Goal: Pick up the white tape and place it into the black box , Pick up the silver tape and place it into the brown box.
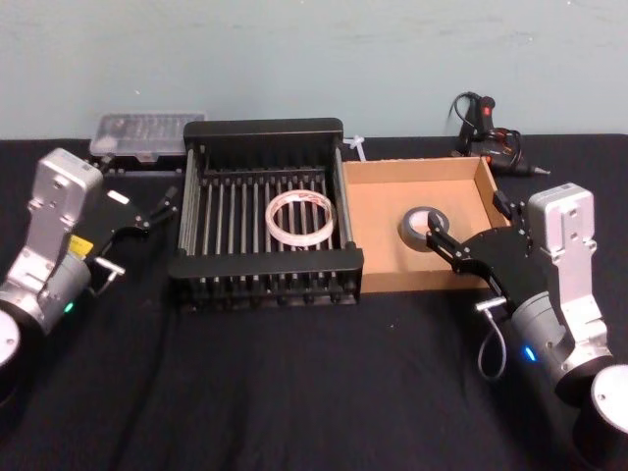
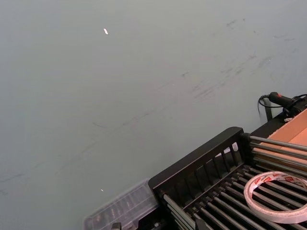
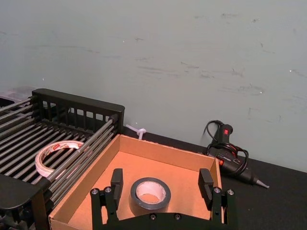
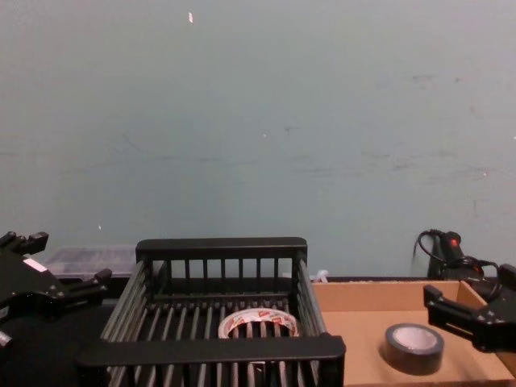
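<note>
Both end effectors, left (image 1: 145, 208) and right (image 1: 473, 228), hang open over black table (image 1: 314, 392), pale wall (image 1: 314, 59) behind.

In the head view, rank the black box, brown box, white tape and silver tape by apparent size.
1. black box
2. brown box
3. white tape
4. silver tape, somewhat smaller, though the right end effector covers part of it.

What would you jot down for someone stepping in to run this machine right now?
Left gripper: open, empty, beside the black box's left side.
Right gripper: open, empty, at the brown box's right front corner, fingers above and to the right of the silver tape but not gripping.
White tape: flat on the black box's bars.
Silver tape: flat on the brown box's floor.
Done: both placements.
Left: apparently nothing but pulling the arms back.
</note>
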Robot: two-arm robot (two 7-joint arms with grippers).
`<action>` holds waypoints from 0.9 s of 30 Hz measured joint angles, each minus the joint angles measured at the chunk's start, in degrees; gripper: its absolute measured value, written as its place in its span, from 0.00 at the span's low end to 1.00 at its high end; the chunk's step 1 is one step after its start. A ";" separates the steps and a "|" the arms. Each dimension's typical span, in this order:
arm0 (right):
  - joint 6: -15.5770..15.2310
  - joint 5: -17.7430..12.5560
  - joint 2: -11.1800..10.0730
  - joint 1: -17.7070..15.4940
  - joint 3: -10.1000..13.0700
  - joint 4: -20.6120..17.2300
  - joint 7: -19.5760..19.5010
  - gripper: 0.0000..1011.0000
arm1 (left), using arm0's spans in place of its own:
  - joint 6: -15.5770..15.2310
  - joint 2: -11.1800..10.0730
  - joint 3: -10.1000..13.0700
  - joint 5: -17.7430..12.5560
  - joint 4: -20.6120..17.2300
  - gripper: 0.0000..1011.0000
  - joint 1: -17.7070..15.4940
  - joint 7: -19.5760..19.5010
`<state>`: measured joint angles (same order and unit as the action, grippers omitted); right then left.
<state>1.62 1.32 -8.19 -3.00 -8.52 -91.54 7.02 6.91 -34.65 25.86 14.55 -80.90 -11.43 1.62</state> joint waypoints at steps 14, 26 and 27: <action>-0.04 0.00 0.00 0.07 -0.08 0.07 -0.10 0.99 | 0.00 0.00 0.00 0.00 0.00 0.99 0.00 0.00; -0.09 0.00 0.00 0.07 -0.10 0.07 -0.15 0.99 | 0.00 0.00 0.00 0.00 0.00 0.99 0.00 0.00; -0.09 0.00 0.00 0.07 -0.10 0.08 -0.16 0.99 | 0.00 0.00 0.00 0.00 0.00 0.99 0.00 0.00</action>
<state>1.53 1.32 -8.19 -2.93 -8.62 -91.47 6.86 6.91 -34.65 25.86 14.55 -80.90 -11.43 1.62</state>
